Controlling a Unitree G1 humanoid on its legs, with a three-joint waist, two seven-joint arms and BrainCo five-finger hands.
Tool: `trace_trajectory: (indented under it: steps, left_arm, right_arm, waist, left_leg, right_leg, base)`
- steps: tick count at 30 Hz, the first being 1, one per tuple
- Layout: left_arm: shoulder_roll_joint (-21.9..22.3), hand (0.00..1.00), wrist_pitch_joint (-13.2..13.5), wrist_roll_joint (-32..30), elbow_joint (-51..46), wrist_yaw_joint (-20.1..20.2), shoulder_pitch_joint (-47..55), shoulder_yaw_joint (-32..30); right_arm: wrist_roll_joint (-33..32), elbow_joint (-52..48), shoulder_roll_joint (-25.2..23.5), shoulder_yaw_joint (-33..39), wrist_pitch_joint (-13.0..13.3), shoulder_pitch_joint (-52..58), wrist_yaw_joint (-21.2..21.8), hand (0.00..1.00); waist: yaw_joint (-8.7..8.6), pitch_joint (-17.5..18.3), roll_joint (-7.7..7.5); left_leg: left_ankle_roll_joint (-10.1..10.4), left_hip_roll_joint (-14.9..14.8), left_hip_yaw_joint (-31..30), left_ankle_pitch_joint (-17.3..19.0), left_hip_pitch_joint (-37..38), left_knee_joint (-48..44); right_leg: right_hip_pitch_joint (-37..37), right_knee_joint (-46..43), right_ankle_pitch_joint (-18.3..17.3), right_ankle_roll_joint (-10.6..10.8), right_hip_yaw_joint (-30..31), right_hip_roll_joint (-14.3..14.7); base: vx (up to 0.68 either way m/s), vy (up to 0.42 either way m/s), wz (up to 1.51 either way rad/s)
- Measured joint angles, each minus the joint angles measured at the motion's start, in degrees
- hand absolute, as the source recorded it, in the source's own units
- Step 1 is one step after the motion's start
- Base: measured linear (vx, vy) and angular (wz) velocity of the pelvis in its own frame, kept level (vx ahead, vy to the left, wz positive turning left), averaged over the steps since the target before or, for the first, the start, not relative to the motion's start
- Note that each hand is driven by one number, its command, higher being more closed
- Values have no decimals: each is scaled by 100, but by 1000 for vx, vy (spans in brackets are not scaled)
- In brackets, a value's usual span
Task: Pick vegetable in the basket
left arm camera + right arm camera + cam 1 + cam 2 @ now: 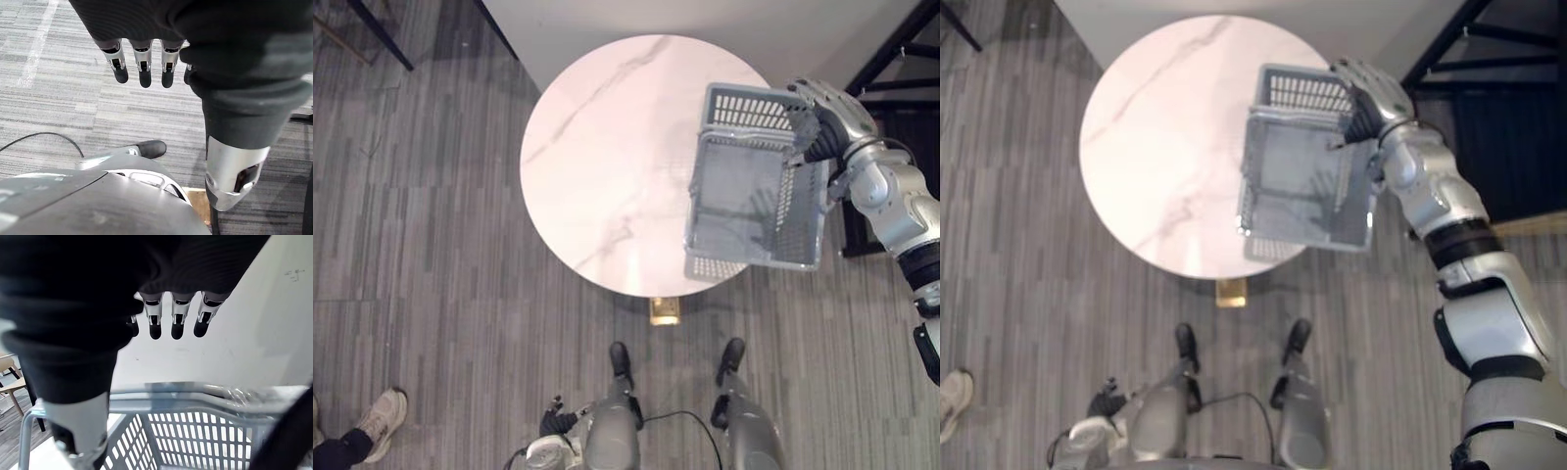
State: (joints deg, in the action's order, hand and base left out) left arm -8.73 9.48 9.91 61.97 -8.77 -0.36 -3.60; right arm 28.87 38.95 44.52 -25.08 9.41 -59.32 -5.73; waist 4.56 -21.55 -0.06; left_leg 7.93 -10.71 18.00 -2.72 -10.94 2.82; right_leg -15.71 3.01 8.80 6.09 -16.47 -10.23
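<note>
A round white marbled table (607, 166) stands on grey striped carpet (421, 245), with a person's pale shoe (380, 416) well apart from it.

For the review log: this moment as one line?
right robot hand: at rim of grey perforated plastic basket | basket: over edge of round white marble table, no vegetable inside | left robot hand: open, lowered

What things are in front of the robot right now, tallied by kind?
Round white table: 1
Grey basket: 1
Person's shoe: 1
Total: 3
</note>
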Motion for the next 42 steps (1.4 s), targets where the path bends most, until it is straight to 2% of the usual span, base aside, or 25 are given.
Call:
trace_trajectory:
  steps: [4, 9, 17, 26, 42]
  left_arm:
    - [0, 0, 5, 1, -6, 0, -1, 1]
    - [-8, 0, 56, 3, -47, -9, -4, 87]
    - [40, 0, 57, 6, -44, -18, -3, 134]
    - [61, 0, 113, 6, -44, -20, -50, 168]
    - [67, 0, 111, 6, -46, -144, -64, 171]
  right_arm:
    - [31, 94, 0, -10, 6, 1, 5, 0]
    - [35, 696, 11, -5, -10, -95, -9, 0]
    - [34, 1387, 7, 463, -120, -406, -136, 0]
    - [36, 1600, -18, 573, -160, -590, -137, 0]
    - [43, 1601, -71, 552, -172, -773, -135, 0]
  waist:
    - [2, -2, 4]
    - [19, -42, 31]
    - [20, -147, 178]
    - [36, -187, 233]
    - [48, -187, 232]
  left_leg:
    - [-8, 2, -16, -14, -19, 0]
    - [-17, 7, -136, -72, -162, 4]
    - [-17, 13, -137, -97, -201, 36]
    - [-17, 16, -149, -146, -283, 115]
    - [-20, 10, -272, -166, -350, 114]
  right_leg:
    - [-8, 0, 0, 0, -6, -1]
    - [-72, 0, 0, 0, -72, -6]
    - [-124, 1, 1, 0, -60, -7]
    - [-232, 4, 2, -2, -62, 3]
    - [-210, 4, 2, -2, -170, 1]
  base:
    - [0, -2, 1]
    - [1, -9, 11]
    - [0, 0, 0]
    - [17, -2, 1]
    - [2, -1, 2]
